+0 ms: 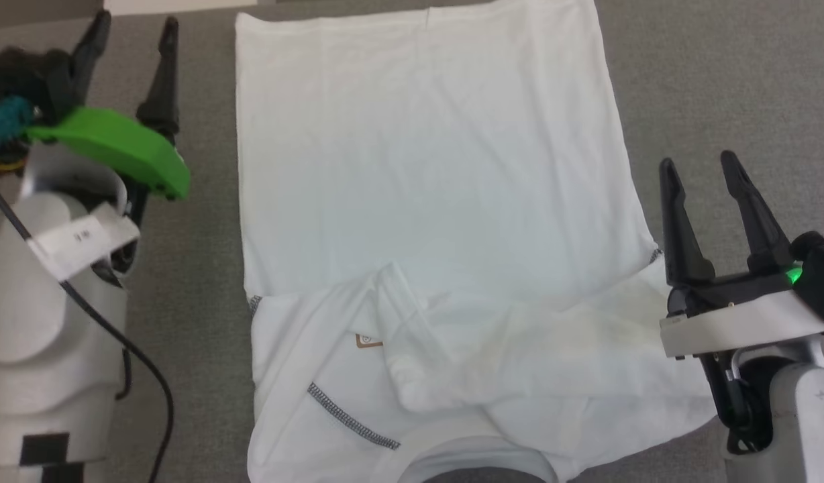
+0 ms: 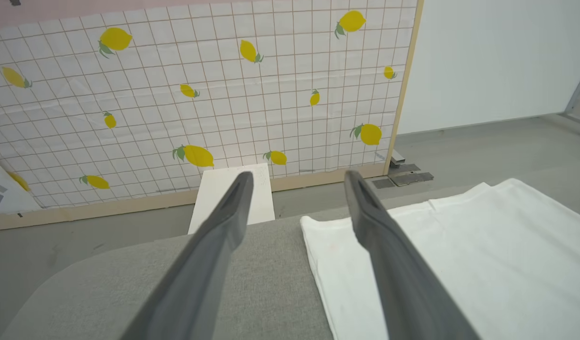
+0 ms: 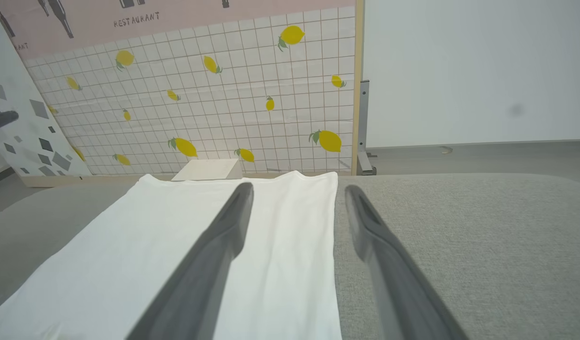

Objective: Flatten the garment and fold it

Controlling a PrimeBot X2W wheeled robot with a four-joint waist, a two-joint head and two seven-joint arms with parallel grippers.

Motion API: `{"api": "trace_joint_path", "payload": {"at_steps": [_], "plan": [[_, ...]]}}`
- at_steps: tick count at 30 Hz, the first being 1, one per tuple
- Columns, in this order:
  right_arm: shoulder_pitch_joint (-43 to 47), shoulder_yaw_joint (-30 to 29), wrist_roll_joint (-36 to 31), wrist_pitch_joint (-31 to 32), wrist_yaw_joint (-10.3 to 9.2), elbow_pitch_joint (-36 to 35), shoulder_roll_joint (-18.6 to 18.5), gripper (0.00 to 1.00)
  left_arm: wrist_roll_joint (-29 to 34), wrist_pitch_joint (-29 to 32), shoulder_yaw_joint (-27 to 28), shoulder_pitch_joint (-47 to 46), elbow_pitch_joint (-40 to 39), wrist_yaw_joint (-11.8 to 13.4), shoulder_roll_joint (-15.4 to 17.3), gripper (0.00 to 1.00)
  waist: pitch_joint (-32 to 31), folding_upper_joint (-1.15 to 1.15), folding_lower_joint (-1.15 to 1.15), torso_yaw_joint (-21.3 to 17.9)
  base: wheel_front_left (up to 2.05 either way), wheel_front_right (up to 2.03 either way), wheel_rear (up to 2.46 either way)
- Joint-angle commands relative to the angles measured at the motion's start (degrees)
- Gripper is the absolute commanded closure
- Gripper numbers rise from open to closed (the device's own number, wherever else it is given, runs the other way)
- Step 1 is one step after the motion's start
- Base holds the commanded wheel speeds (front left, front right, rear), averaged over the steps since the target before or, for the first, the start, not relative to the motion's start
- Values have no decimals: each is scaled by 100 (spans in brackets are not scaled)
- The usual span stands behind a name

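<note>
Two empty, splayed grippers (image 1: 137, 20) (image 1: 697, 161) beside the garment (image 1: 425, 168)

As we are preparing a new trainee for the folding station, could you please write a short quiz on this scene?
1. True or false: the left pincer is clamped on the garment.
2. Where is the right pincer? A) on the collar; B) open, by the garment's side edge; C) gripping the hem.
3. Fill in: the backdrop behind the grey surface is printed with yellow ___.
Key: 1 false; 2 B; 3 lemons.
</note>
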Motion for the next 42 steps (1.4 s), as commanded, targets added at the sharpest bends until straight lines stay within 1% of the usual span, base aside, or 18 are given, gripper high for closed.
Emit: {"api": "trace_joint_path", "payload": {"at_steps": [1,5,9,13,16,22,24,27,30,32,34,35,36,39,42], "plan": [[-149,-16,-44,-61,-9,45,20,0,-86,170,-111,-293,106,-37,144,0,716,0,0,-410,0,0,0],[-393,32,-34,-155,-9,115,27,0,-345,890,-464,-1004,395,-39,664,0,1143,0,0,-676,0,0,0],[-527,88,-44,-224,-9,154,33,0,-703,1676,-584,-1546,629,-39,1075,0,1457,0,0,-923,0,0,0],[-566,210,19,-306,-9,174,37,0,-932,2460,-516,-1945,792,-22,1367,0,1712,0,0,-1131,0,0,0],[-568,281,142,-384,-9,201,38,0,-1056,2976,-445,-2162,822,78,1461,0,1862,0,0,-1251,0,0,0],[-636,384,263,-507,-9,270,39,0,-1130,3713,-372,-2496,731,404,1566,0,2084,0,0,-1399,0,0,0],[-663,409,278,-537,-9,293,39,0,-1077,3911,-375,-2566,687,573,1597,0,2127,0,0,-1427,0,0,0],[-700,454,273,-554,-9,321,39,0,-832,4306,-479,-2597,682,865,1739,0,2172,0,0,-1461,0,0,0],[-722,509,254,-561,-9,297,40,0,-660,4633,-491,-2587,641,1202,1842,0,2216,0,0,-1498,0,0,0],[-734,536,249,-562,-9,268,40,0,-476,4759,-548,-2576,577,1359,1957,0,2254,0,0,-1519,0,0,0],[-749,547,219,-537,-9,245,40,0,-444,5010,-603,-2511,542,1438,1979,1,2276,0,0,-1515,0,0,0],[-760,537,208,-520,-9,231,40,0,-462,5143,-623,-2481,521,1461,1969,43,2284,0,0,-1504,0,0,0],[-784,527,191,-488,-9,212,40,0,-494,5285,-643,-2454,483,1467,1960,100,2296,0,0,-1489,0,0,0],[-935,512,79,-384,-9,149,40,0,-651,5628,-687,-2358,356,1428,1903,100,2309,0,0,-1437,0,0,0],[-1248,530,-59,-210,-9,69,29,0,-815,5778,-688,-2263,167,1408,1817,100,2299,0,0,-1373,0,0,0]]}}
